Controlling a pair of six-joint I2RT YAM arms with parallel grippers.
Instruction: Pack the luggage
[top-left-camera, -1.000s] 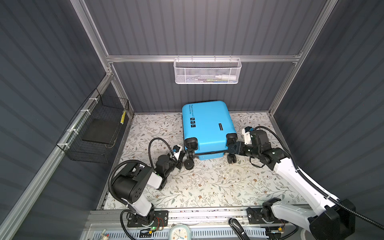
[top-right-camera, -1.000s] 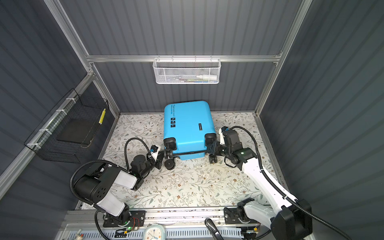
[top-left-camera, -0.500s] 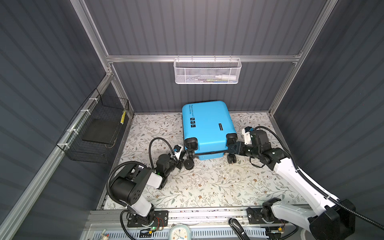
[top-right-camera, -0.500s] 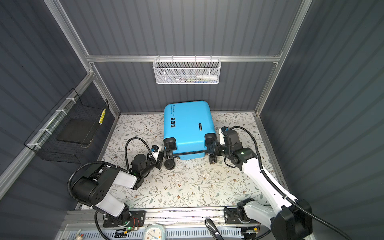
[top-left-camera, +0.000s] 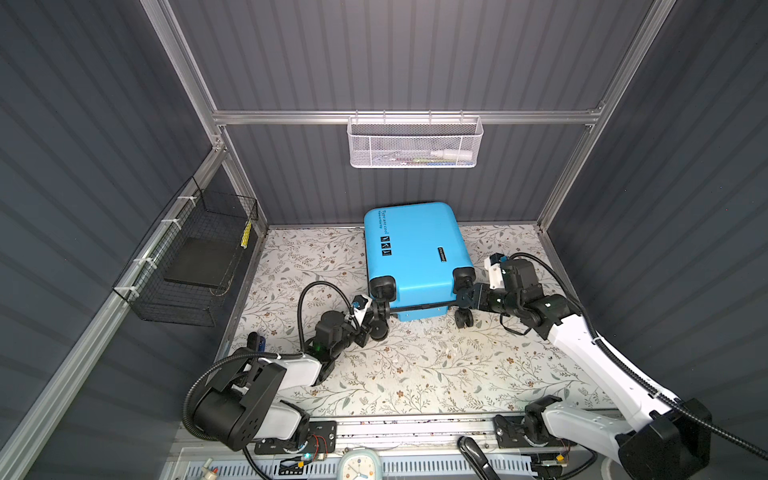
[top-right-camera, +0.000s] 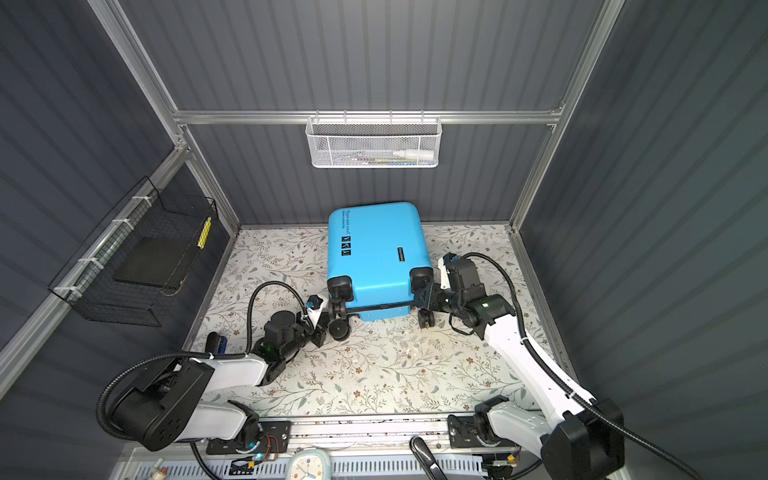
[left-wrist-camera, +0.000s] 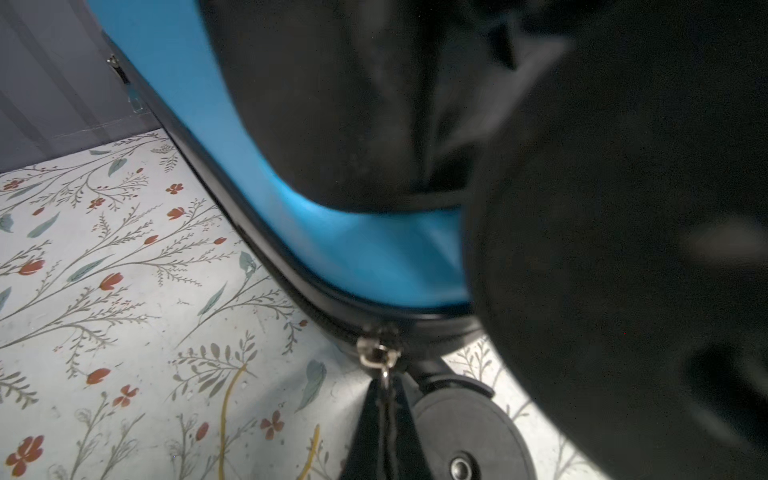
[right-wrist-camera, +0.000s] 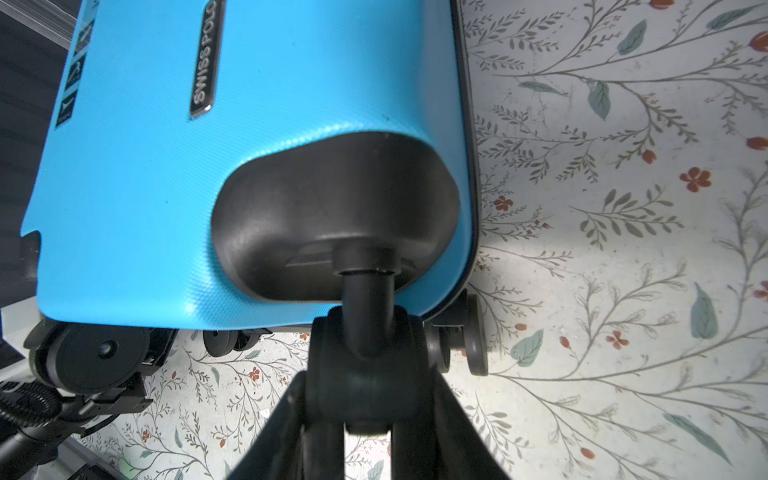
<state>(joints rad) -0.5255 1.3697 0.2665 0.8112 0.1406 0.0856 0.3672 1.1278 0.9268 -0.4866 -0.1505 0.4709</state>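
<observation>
Luggage (top-left-camera: 415, 257) — closed, left fingers (left-wrist-camera: 366, 432) pinching zipper pull (left-wrist-camera: 376, 354)

Badge: "SWISS POLO", on a narrow black plate (right-wrist-camera: 205, 58) on the bright blue hard-shell suitcase (right-wrist-camera: 124, 187).
Shell print: "Type are cool", black printed line (top-left-camera: 385, 216) beside the suitcase's square icons (top-left-camera: 385, 245); the smaller line beneath is unreadable.

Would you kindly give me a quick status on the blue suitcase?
Left claw shut on zipper pull. Right claw shut on caster wheel. Blue suitcase flat, lid down, wheels toward base. Nothing blocking zipper.
</observation>
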